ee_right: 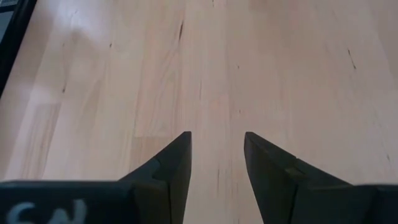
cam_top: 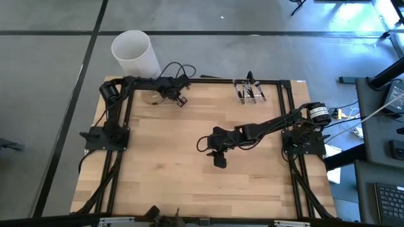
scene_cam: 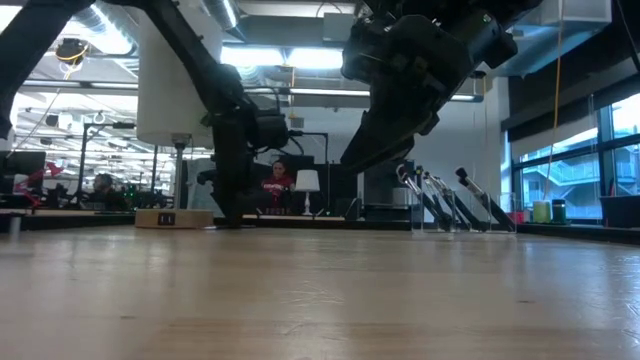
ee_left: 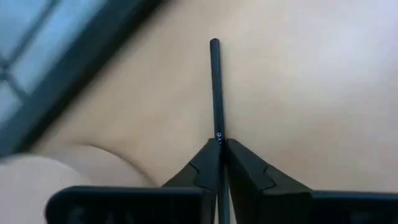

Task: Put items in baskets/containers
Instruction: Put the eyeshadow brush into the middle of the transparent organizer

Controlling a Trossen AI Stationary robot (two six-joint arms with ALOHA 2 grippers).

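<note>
Our left gripper (ee_left: 219,163), at the counter's (cam_top: 189,183) far left, pinches a brush (ee_left: 215,87) by its handle to carry it to the holder (cam_top: 250,92) far right, while our right gripper (ee_right: 216,158) waits open mid-counter.

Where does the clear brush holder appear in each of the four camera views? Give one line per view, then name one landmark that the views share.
High view: clear holder at the table's far edge, right of centre, brushes standing in it.
Low view: right of centre at the far table edge, behind the hanging arm.
Left wrist view: not in it.
Right wrist view: not in it.
Shared landmark: the tall white cylinder, beyond the table's far-left corner in the high view, upper left in the low view.
</note>
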